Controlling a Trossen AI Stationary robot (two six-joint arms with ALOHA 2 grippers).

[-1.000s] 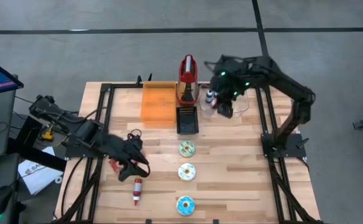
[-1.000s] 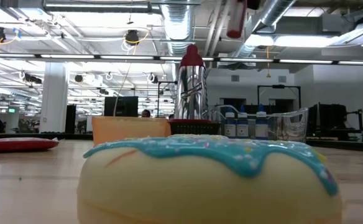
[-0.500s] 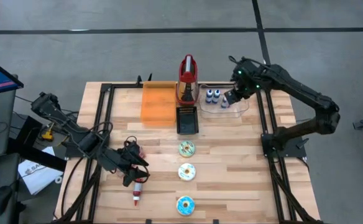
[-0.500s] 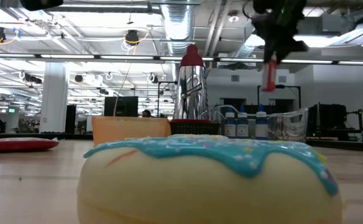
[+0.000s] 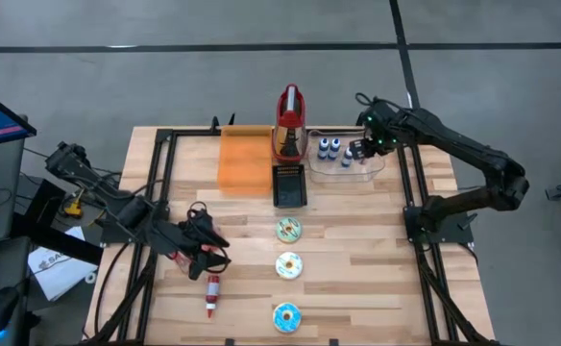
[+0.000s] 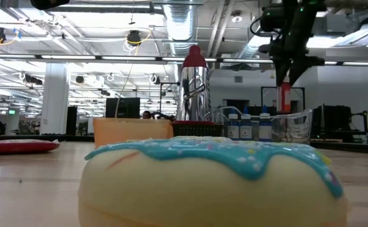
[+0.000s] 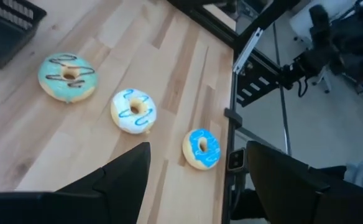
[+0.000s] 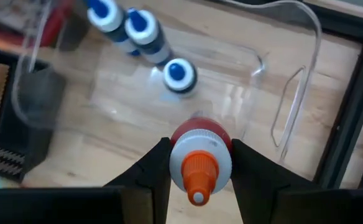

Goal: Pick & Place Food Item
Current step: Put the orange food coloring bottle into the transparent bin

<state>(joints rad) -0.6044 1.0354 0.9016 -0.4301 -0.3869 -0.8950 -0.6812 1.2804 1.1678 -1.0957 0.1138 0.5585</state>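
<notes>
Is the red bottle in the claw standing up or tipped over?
Standing up: the right claw holds the red bottle upright over the clear bin.

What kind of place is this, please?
Probably a robotics lab in a large open workspace. Two robot arms are mounted at a wooden table set with doughnuts. Behind it are exposed ceiling ducts, rows of ceiling lights and many desks.

Pale wooden table (image 5: 357, 259), clear glossy plastic bin (image 8: 275, 93), shiny metal canister (image 6: 195, 88)
</notes>
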